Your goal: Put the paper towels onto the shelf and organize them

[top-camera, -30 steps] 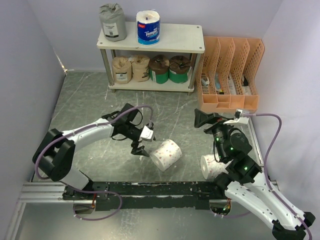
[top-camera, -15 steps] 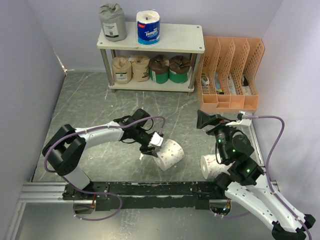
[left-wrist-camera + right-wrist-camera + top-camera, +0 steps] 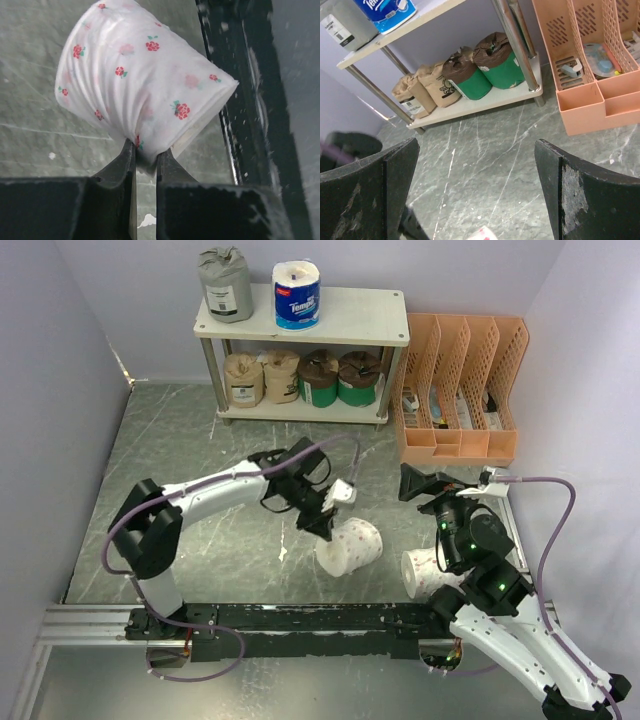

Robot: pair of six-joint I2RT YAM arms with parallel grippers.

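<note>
My left gripper [image 3: 145,150] is pinched on a wrapper fold of the flowered roll [image 3: 145,85] (its body looks too wide to span), near the front edge of the table [image 3: 180,460]. My right gripper [image 3: 477,150] gapes idle, facing the shelf [image 3: 350,330] at the back edge.

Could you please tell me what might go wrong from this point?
The left claw pinches only a thin fold at the edge of the white rose-printed wrapped roll, so it may slip or tear when lifted. The off-white two-tier shelf looks full below, leaving only its top board.
</note>
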